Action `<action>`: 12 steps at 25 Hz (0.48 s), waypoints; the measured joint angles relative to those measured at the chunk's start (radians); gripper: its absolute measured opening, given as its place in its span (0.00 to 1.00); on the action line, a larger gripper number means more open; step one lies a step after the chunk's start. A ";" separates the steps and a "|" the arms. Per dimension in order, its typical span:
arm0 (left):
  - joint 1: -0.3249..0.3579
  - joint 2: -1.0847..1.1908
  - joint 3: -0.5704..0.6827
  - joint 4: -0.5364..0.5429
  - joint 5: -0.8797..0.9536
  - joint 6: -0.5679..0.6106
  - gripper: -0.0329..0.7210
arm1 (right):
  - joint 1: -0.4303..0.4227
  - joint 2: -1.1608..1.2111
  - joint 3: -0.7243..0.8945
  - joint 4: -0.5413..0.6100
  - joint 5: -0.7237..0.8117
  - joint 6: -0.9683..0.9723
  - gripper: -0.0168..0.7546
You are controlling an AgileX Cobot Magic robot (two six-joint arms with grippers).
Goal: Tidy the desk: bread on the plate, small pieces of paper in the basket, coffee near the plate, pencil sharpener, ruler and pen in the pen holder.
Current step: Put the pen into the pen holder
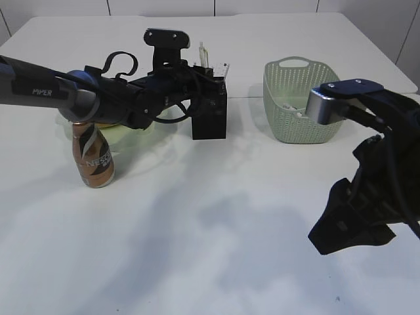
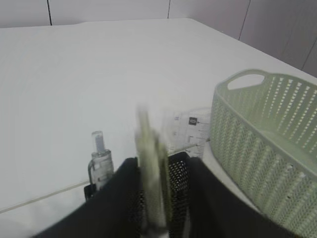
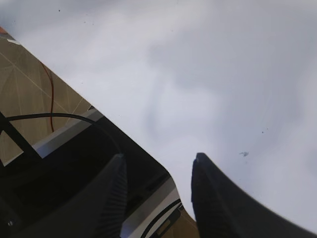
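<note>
My left gripper (image 2: 164, 171) hangs over the black mesh pen holder (image 2: 178, 174), which stands mid-table in the exterior view (image 1: 210, 118). A blurred pale green pen (image 2: 148, 158) stands upright between the jaws. It lies against the left finger, with a gap to the right finger, so the jaws are open. A clear ruler (image 2: 192, 130) and a clear upright item (image 2: 99, 159) stick out of the holder. The brown coffee bottle (image 1: 92, 157) stands in front of the pale plate (image 1: 128, 136). The bread is hidden behind my left arm. My right gripper (image 1: 348, 230) is open and empty.
The green basket (image 1: 302, 98) stands right of the pen holder, with something white inside it. It also shows in the left wrist view (image 2: 267, 144). The right wrist view shows bare white table (image 3: 208, 74), its edge, and the floor below.
</note>
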 joint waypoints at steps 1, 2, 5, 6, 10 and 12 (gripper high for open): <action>0.000 0.000 0.000 0.003 0.000 0.000 0.36 | 0.000 0.000 0.000 0.000 0.000 0.000 0.48; 0.000 0.000 0.000 0.004 0.000 0.000 0.41 | 0.000 0.000 0.000 0.000 0.000 0.000 0.48; 0.000 0.000 0.000 0.006 0.004 0.000 0.52 | 0.000 0.000 0.000 0.000 0.000 -0.005 0.48; 0.000 0.000 0.000 0.007 0.007 0.000 0.53 | 0.000 0.000 0.000 0.000 0.000 -0.005 0.48; 0.000 0.000 0.000 0.011 0.039 0.000 0.55 | 0.000 0.000 0.000 0.000 0.000 -0.012 0.48; 0.000 -0.013 0.000 0.027 0.076 0.000 0.55 | 0.000 0.000 0.000 0.000 0.000 -0.013 0.48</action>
